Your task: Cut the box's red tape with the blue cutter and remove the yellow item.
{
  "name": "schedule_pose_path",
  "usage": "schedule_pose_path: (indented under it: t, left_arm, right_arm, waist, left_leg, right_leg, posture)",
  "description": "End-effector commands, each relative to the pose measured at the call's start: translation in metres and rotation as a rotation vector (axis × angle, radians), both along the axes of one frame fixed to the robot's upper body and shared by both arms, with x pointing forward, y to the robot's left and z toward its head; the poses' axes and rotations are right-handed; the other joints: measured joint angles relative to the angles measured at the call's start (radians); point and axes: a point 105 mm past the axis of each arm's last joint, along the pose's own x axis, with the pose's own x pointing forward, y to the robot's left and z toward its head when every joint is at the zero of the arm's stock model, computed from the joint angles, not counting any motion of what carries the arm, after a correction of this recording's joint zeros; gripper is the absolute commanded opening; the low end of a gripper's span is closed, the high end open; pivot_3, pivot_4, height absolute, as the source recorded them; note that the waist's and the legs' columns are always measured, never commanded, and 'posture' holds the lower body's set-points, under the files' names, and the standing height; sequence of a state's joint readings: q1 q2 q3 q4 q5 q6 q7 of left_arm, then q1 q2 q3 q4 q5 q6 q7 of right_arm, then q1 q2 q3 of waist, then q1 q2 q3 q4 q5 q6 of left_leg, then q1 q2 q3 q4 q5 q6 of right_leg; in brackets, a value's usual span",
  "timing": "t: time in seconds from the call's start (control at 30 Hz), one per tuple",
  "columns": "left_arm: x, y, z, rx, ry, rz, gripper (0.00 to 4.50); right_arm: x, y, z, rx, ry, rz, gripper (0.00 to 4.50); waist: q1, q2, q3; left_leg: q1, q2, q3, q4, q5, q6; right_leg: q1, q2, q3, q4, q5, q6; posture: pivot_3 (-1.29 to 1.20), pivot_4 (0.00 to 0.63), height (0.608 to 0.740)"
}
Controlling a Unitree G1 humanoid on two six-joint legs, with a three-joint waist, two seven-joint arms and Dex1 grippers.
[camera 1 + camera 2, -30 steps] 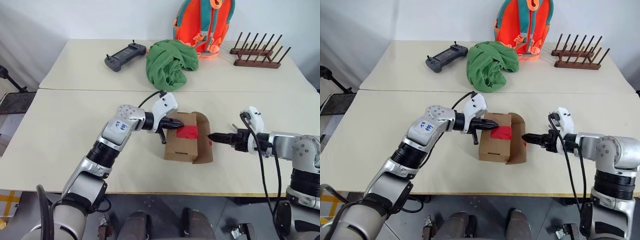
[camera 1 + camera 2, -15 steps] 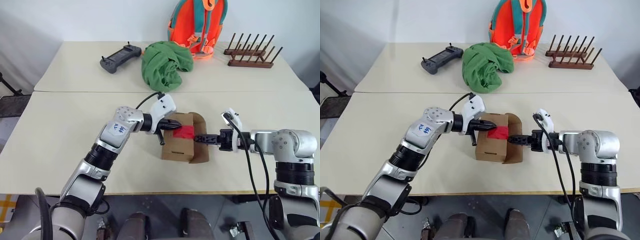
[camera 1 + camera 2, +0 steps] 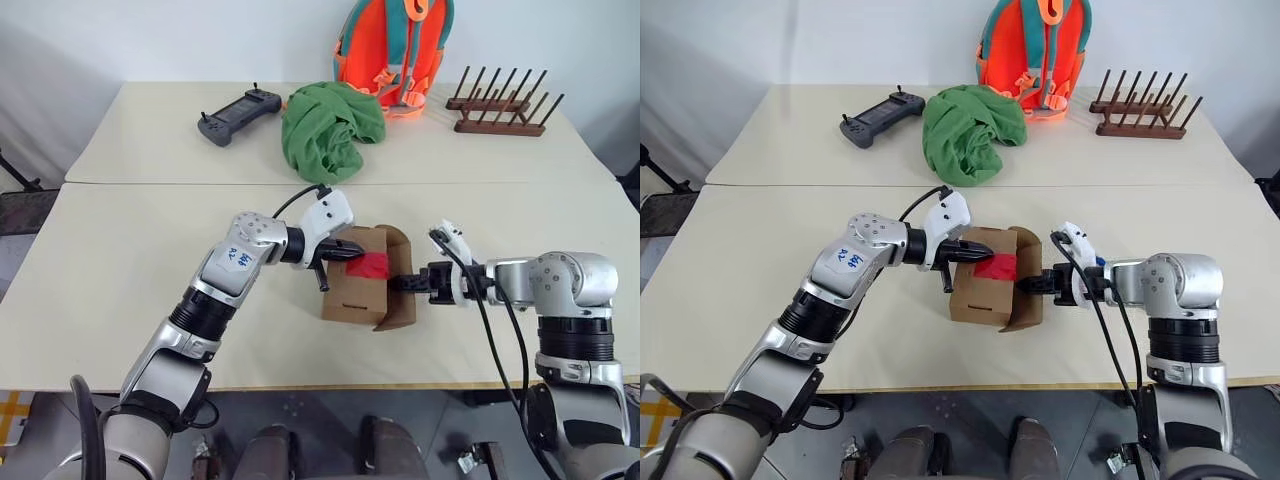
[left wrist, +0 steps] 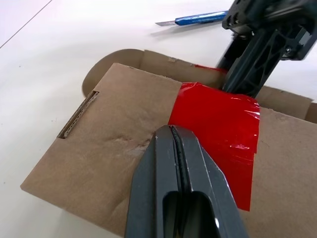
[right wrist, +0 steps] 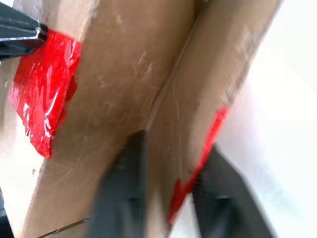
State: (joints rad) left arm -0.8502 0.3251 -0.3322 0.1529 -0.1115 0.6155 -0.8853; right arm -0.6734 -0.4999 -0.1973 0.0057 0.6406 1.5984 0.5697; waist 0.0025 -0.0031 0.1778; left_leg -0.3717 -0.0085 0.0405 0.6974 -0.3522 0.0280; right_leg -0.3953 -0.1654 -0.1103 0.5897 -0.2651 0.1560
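Box (image 3: 362, 283): brown carton at frame centre, red tape (image 3: 371, 265) on top. My left gripper (image 3: 352, 252) rests closed on the lid at the tape's edge. My right gripper (image 3: 403, 283) pinches the open right flap. Blue cutter (image 4: 198, 19): on the table (image 3: 100, 260) beyond.

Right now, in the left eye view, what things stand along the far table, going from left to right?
Black controller → green cloth → orange backpack → wooden rack.
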Motion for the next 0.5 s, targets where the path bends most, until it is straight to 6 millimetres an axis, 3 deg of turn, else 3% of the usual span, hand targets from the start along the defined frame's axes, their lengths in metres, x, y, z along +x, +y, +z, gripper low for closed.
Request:
schedule_pose_path:
  t: [0.03, 0.33, 0.5]
  left_arm:
    - [-0.001, 0.003, -0.016, 0.038, 0.044, 0.009, 0.0]
    - [0.0, 0.001, -0.016, 0.012, 0.036, 0.01, 0.0]
    - [0.003, 0.002, -0.012, -0.021, 0.014, 0.034, 0.0]
  right_arm:
    - [0.0, 0.0, 0.035, -0.037, -0.148, 0.009, 0.06]
    - [-0.008, 0.007, 0.105, -0.267, -0.425, 0.058, 0.06]
    - [-0.019, 0.018, 0.125, -0.349, -0.498, 0.096, 0.06]
  waist:
    - [0.003, 0.001, 0.0]
    - [0.011, 0.005, 0.003]
    - [0.019, 0.005, 0.003]
  left_leg:
    - [0.0, 0.0, 0.0, 0.0, 0.0, 0.0]
    - [-0.002, 0.0, 0.0, -0.001, 0.0, 0.0]
    - [-0.003, 0.001, 0.0, -0.001, -0.001, 0.001]
  right_leg:
    - [0.0, 0.0, 0.0, 0.0, 0.0, 0.0]
    - [-0.003, 0.0, -0.001, -0.001, 0.0, 0.0]
    - [-0.002, 0.0, -0.002, -0.003, 0.0, 0.0]
  posture:
    - [0.0, 0.15, 0.74]
    - [0.0, 0.15, 0.74]
    - [0.0, 0.15, 0.74]
